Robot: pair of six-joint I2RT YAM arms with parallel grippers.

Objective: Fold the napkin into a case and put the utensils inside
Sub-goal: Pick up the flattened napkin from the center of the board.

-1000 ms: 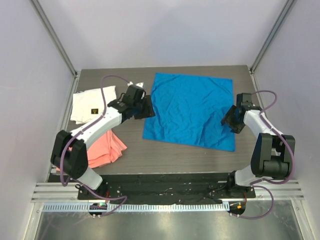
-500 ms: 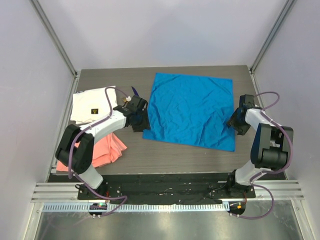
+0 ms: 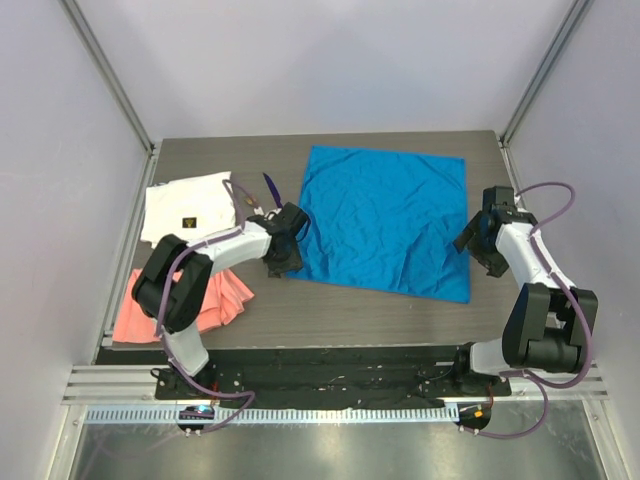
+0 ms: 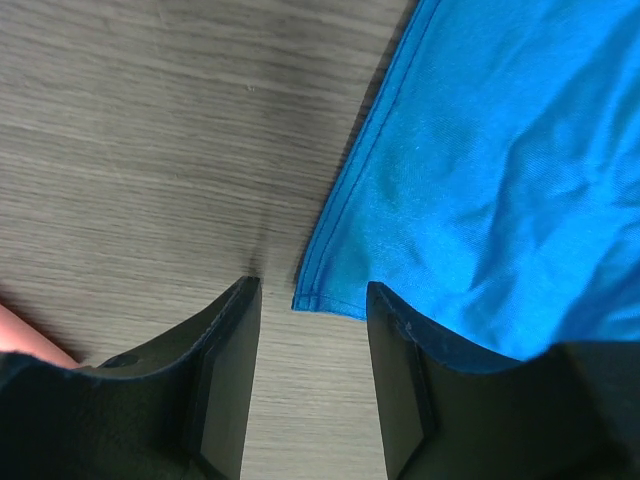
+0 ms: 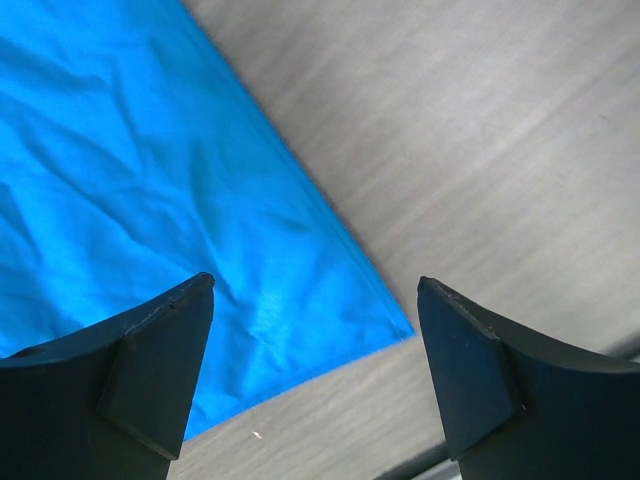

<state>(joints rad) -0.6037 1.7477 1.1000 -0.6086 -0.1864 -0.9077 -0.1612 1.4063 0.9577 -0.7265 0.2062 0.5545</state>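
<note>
**Grey counter, blue napkin flat, a hand at each lower corner**

Pale walls close in a dark wood-grain counter point(image 3: 330, 310), and the napkin point(image 3: 385, 220) lies spread open and creased across the centre and right of the top view.

A second ago the left hand point(image 4: 310, 295) was halfway up the napkin's left edge. It now sits lower, at the lower left corner. The right hand point(image 5: 315, 290) has slid off the cloth's right border and now sits just right of it. The purple utensil point(image 3: 270, 187), hidden by the left arm before, shows at upper left of the napkin. The napkin itself has not shifted.

Seen from the left wrist, the left hand's fingers stand partly apart with the hemmed corner between their tips, and nothing is pinched. The right hand gapes wide over the lower right corner and grips nothing.

At the left of the frame lie a white cloth point(image 3: 185, 205) and a pink cloth point(image 3: 215, 295).
</note>
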